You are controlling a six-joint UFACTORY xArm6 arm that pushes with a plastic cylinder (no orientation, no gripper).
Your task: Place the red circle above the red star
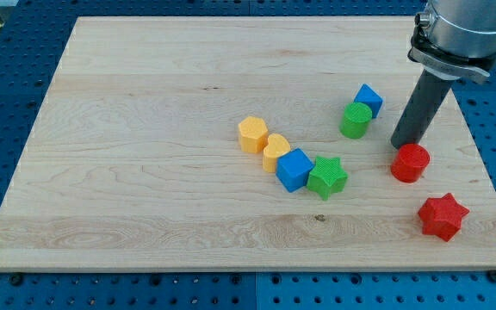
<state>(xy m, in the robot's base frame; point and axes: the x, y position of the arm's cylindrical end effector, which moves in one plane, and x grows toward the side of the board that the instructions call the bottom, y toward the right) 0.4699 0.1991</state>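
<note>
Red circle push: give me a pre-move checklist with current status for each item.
1. My tip in view: ok, just above the red circle in the view, at its upper-left edge.
2. Tip touching the circle: cannot tell, they look adjacent.
3. Circle above the red star: not ok, it sits up and to the view's left of the star, not in line.
4. Space above the star clear: ok, bare wood there.
5. Green cylinder and blue block out of the way: ok, both are to the view's left of the tip.
6. Board margin on the view's right: ok, but narrow.
</note>
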